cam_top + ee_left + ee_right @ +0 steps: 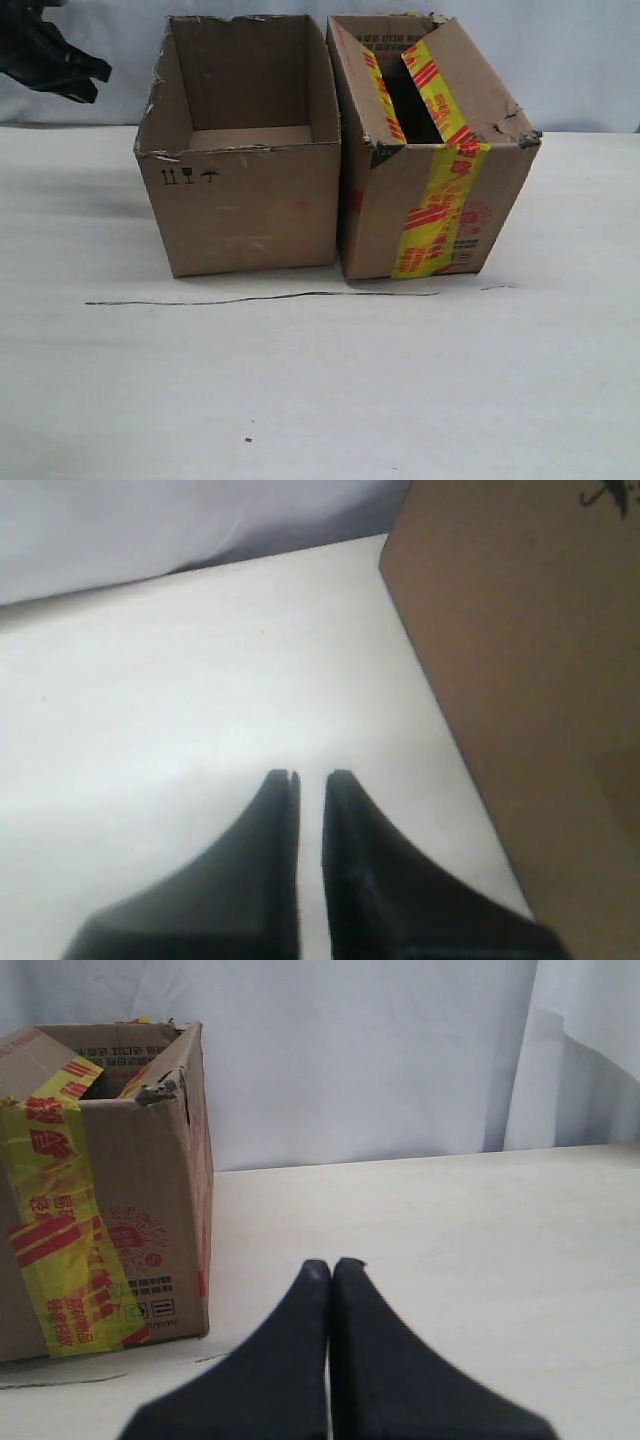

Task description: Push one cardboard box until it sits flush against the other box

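Note:
The plain cardboard box [250, 210], open-topped with a ragged rim and small black symbols, stands left of centre on the white table [320, 390]. The other box [440, 200], with yellow-and-red tape, stands right beside it; their near edges meet with hardly any gap showing. My left gripper [100, 72] hangs at the far left, well clear of the plain box. In the left wrist view it [311, 777] has only a thin slit between its fingers, holding nothing, beside the cardboard box's wall [520, 680]. My right gripper [331, 1265] is shut and empty, off to the side of the other box [100, 1190].
A thin dark line [260, 298] runs across the table just in front of both boxes. A small dark speck [248, 439] lies near the front edge. A white curtain [560, 60] hangs behind the table.

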